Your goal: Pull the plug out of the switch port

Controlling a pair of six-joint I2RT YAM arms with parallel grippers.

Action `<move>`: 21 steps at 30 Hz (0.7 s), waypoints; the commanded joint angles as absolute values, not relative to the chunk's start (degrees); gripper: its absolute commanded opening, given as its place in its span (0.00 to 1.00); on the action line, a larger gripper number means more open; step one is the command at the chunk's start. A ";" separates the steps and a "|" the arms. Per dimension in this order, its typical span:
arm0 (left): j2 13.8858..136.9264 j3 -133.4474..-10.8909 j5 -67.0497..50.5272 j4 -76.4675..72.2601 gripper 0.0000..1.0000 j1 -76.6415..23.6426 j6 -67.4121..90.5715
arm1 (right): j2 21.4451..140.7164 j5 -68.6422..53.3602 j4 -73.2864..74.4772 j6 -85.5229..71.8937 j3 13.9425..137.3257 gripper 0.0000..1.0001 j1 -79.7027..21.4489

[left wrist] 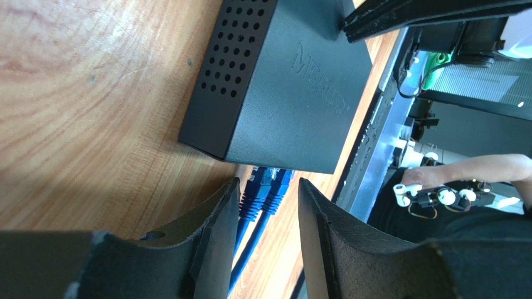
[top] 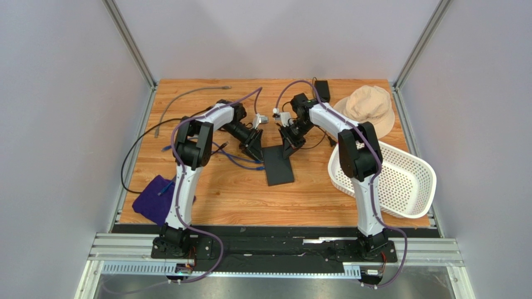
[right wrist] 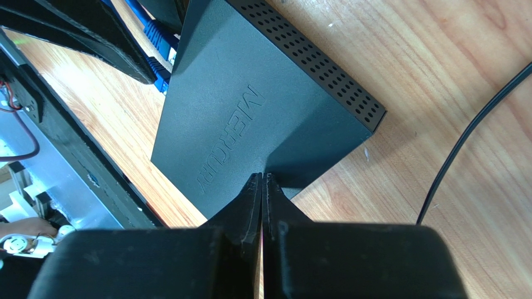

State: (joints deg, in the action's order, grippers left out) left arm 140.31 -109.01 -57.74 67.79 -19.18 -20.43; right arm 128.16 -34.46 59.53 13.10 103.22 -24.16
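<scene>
Wooden table (top: 206, 187) holds the switch (left wrist: 281, 93), its plug (left wrist: 256, 194) before the left claw (left wrist: 268, 185)

The wooden tabletop (top: 212, 205) holds a flat black switch (top: 278, 164) in the middle. Blue cables (top: 240, 159) run from it to the left. A purple cloth (top: 155, 199) lies at the near left edge. A white basket (top: 390, 177) sits on the right, with a tan hat (top: 368, 109) behind it. A small black box (top: 322, 86), maybe a power brick, lies at the far edge.
</scene>
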 commanded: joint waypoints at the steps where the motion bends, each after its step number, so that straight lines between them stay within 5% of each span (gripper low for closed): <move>1: 141.42 -111.09 -55.55 68.29 0.48 -20.92 -19.34 | 131.04 -31.03 58.10 13.62 102.83 0.00 -23.99; 9: 141.24 -111.62 -53.35 68.47 0.45 -21.80 -18.72 | 131.31 -31.20 58.01 13.62 103.01 0.00 -23.99; 21: 141.50 -112.41 -52.12 68.12 0.10 -22.59 -17.23 | 132.01 -31.38 57.92 13.36 103.71 0.00 -23.99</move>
